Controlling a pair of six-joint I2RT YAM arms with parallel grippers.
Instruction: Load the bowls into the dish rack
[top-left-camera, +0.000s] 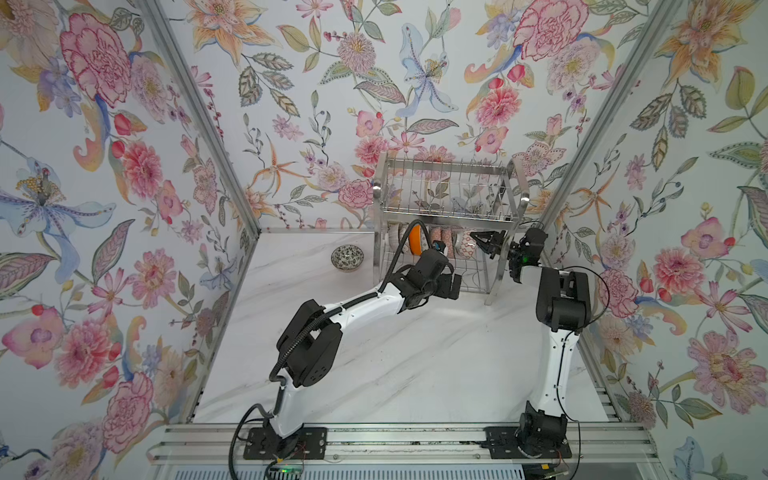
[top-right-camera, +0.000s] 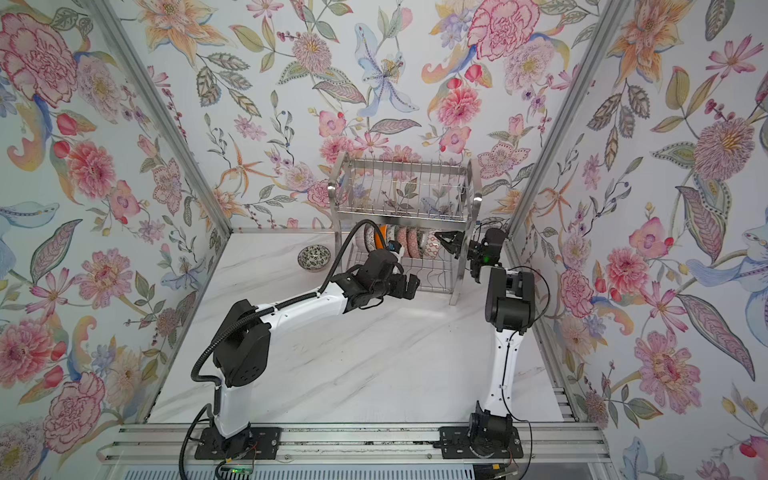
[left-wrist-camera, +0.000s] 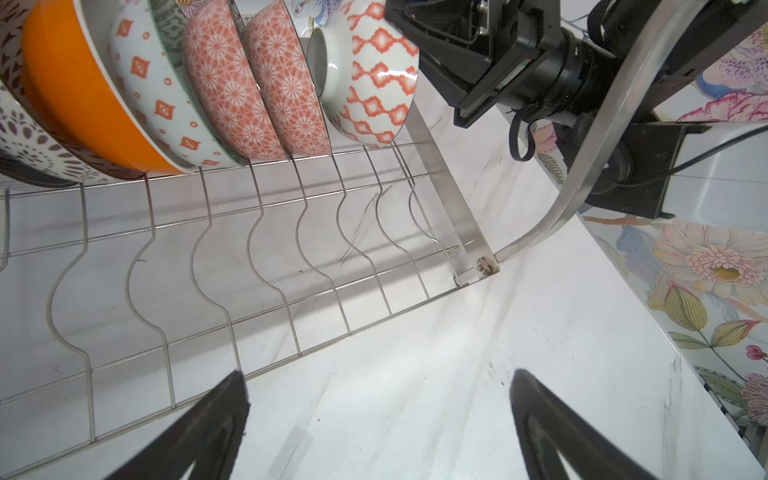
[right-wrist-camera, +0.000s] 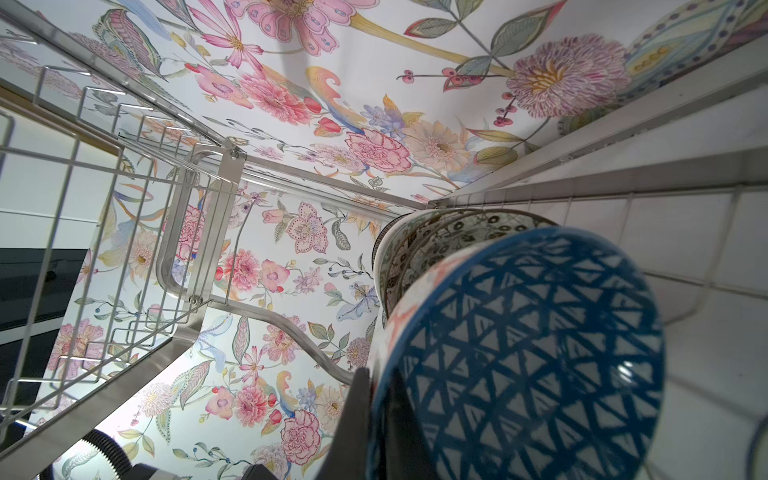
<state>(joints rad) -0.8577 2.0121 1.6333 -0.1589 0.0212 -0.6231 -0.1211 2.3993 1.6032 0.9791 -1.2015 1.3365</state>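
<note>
At the far side of the white marble tabletop (top-left-camera: 415, 365), right of centre: tall two-tier shiny steel wire dish rack (top-left-camera: 446, 185). In its lower tier, a row of small ceramic bowls (left-wrist-camera: 249, 83) on edge, among them a plain orange-sided bowl (left-wrist-camera: 83, 91) towards the left. At the right end of the row, a white bowl with orange diamonds outside and a blue lattice inside (right-wrist-camera: 519, 353) — rim clamped tight in the right gripper (right-wrist-camera: 376, 399). Just before the rack's near edge: left gripper (left-wrist-camera: 382, 411), jaws spread wide, nothing between them. Left of the rack and apart from it — a black-and-white patterned round bowl (top-left-camera: 347, 257), upright on the tabletop.
</note>
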